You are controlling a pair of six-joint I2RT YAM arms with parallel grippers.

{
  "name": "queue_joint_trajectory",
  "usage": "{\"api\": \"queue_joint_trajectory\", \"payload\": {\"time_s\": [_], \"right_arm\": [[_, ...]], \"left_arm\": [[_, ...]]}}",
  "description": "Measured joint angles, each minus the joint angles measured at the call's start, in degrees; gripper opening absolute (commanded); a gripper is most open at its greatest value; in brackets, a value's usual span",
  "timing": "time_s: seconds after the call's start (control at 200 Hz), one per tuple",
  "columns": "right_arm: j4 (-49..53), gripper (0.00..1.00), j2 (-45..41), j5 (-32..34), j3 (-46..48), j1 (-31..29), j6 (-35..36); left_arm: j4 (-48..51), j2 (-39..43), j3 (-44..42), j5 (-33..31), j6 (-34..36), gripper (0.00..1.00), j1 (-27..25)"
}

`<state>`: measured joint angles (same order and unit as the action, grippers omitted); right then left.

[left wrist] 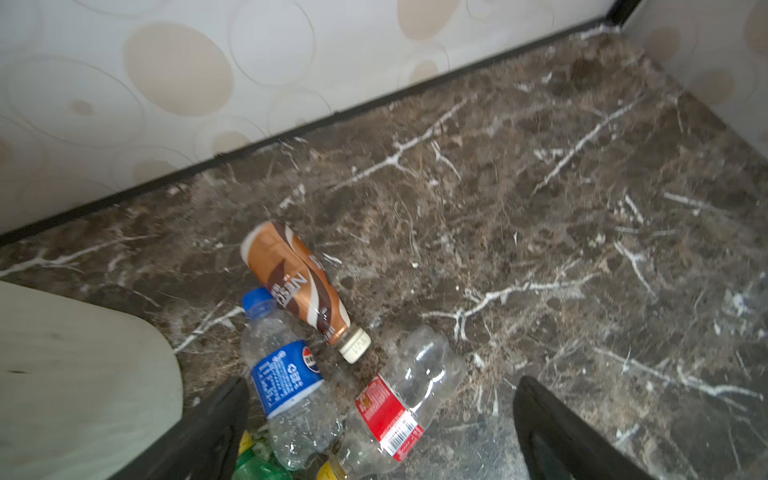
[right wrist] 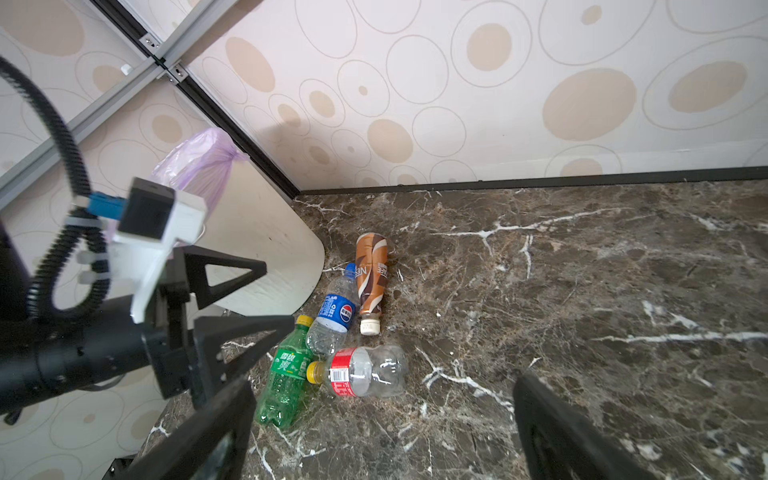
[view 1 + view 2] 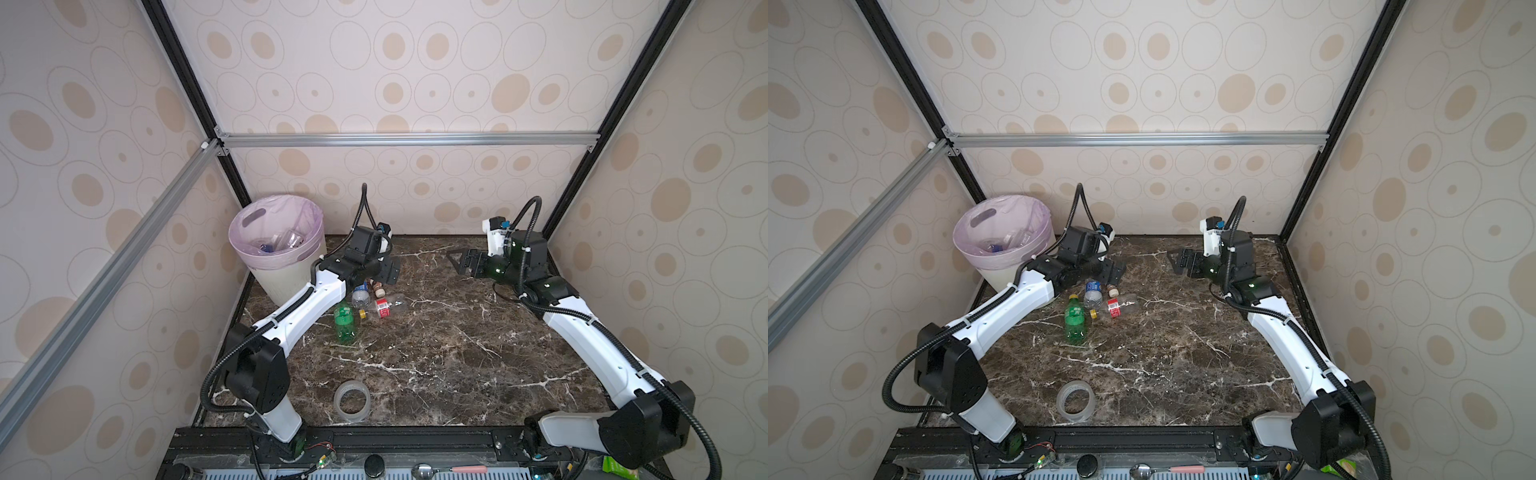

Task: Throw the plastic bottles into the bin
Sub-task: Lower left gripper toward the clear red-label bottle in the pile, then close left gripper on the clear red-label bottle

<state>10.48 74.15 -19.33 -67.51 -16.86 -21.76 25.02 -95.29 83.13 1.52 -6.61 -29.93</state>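
Several plastic bottles lie in a tight cluster on the marble table beside the bin (image 3: pixel 276 245) (image 3: pixel 1003 241). They are a green one (image 3: pixel 345 322) (image 2: pixel 284 374), a clear one with a blue label (image 3: pixel 360 296) (image 1: pixel 286 382), a clear one with a red label (image 3: pixel 384 306) (image 1: pixel 399 403) and a brown-wrapped one (image 1: pixel 295 282) (image 2: pixel 371 278). My left gripper (image 3: pixel 388 270) (image 1: pixel 382 380) hovers open well above the cluster and touches no bottle. My right gripper (image 3: pixel 459 259) (image 2: pixel 384 380) is open and empty at the back right, pointing towards the cluster. More bottles (image 3: pixel 286 241) lie inside the bin's lilac bag.
A clear tape ring (image 3: pixel 352 401) (image 3: pixel 1075 401) lies near the front edge of the table. The back wall runs close behind the bottles, and the bin's wall (image 1: pixel 83 374) stands right beside my left gripper. A spoon (image 3: pixel 432 469) rests on the front rail.
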Motion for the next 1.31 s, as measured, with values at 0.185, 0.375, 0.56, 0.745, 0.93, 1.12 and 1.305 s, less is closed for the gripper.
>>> {"api": "queue_joint_trajectory", "payload": {"time_s": [0.185, 0.375, 0.56, 0.745, 0.93, 1.12, 1.305], "right_arm": [[0.7, 1.0, -0.9, -0.6, 4.1, 0.1, 0.0], [1.1, 1.0, -0.9, -1.1, 5.9, 0.1, 0.0], [0.9, 1.0, -0.9, -1.6, 6.5, 0.2, 0.1], [1.0, 1.0, -0.9, -1.7, 7.5, 0.2, 0.1], [0.5, 1.0, -0.9, -2.4, 8.5, 0.2, -0.1], [0.3, 1.0, -0.9, -3.2, 8.8, 0.2, -0.1], [0.2, 1.0, -0.9, -3.2, 8.8, 0.2, -0.1]], "left_arm": [[0.6, -3.1, -2.8, 0.6, 1.5, 0.99, -1.1], [1.1, -7.3, -3.5, -0.2, 2.8, 0.99, -3.5], [1.4, -11.1, -3.9, -0.9, 3.8, 0.97, -4.9], [1.8, -14.5, -4.0, -1.9, 4.1, 0.95, -4.9], [2.2, -17.1, -3.9, -2.9, 4.1, 0.93, -4.9], [2.5, -18.7, -3.9, -3.1, 4.1, 0.87, -5.1], [2.6, -19.5, -3.8, -2.9, 4.1, 0.74, -5.5]]}}
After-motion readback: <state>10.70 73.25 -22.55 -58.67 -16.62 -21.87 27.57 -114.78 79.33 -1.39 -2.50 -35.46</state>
